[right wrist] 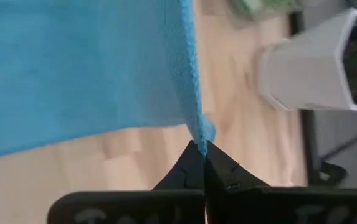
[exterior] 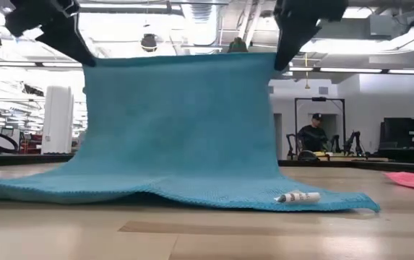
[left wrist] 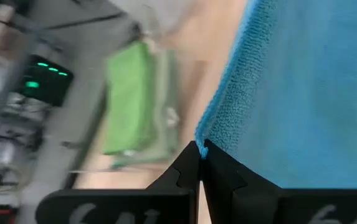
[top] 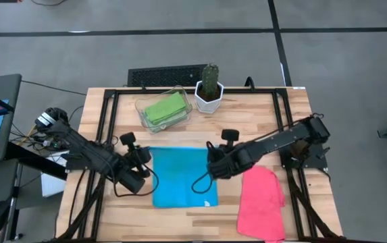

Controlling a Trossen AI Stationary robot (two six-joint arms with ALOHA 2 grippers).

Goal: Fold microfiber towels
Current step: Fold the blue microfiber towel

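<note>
At the frame's centre, the fuzzy cyan towel (top: 179,177) hangs as a curtain, its lower edge trailing on the wooden worktop (top: 261,115). The left tool (top: 141,160) and right tool (top: 213,156) each pinch an upper corner, fingers fully closed. Bare worktop lies in front; a pink towel (top: 261,204) lies lower right.

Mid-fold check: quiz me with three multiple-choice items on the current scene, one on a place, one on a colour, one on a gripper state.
1. Where do the folded green towels lie?
A. in the clear tray
B. on the floor
C. under the pink towel

2. What colour is the towel being lifted?
A. pink
B. cyan blue
C. white

3. How is the left gripper?
A. open above the table
B. shut on the plant pot
C. shut on the blue towel

Answers: 1 A, green cloth fills the tray beside the pot. 2 B, the raised cloth is blue. 3 C, the fingers pinch its corner, as the right gripper does.
</note>
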